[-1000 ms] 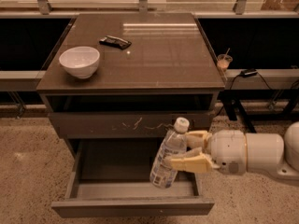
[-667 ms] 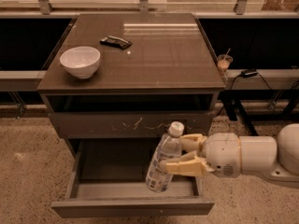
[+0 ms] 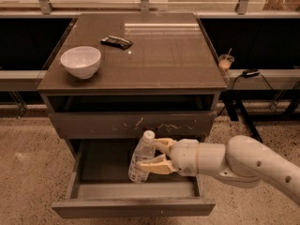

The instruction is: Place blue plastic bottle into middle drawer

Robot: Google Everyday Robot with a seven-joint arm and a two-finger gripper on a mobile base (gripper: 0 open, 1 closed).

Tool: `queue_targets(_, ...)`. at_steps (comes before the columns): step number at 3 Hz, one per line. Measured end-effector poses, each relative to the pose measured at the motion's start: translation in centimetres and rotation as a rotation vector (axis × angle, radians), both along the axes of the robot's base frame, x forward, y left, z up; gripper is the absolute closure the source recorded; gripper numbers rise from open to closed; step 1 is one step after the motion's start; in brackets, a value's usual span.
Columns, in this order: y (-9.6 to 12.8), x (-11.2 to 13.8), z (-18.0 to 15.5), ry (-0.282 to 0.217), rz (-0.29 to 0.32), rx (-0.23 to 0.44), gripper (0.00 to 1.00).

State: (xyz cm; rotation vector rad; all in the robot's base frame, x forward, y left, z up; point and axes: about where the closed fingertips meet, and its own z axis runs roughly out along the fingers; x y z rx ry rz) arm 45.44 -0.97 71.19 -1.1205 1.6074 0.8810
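Blue plastic bottle further left, gripped between jaws, over middle drawer.

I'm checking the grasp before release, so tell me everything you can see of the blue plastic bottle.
The blue plastic bottle is small and clear, with a white screw cap and a pale label low on its body. It is nearly upright, cap up and leaning slightly right. The gripper holds it across the body, tan jaws shut on it from either side. It hangs over the open middle drawer, near its centre. Whether its base touches the drawer bottom cannot be told.
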Motion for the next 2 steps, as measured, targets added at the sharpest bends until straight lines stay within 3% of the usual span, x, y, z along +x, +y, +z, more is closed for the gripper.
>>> queue_targets(1,1.03,4.26,-5.29,-0.05,-0.015,0.052,1.0)
queue_targets(2,1.18,3.79,-5.4,-0.037,-0.013,0.052,1.0)
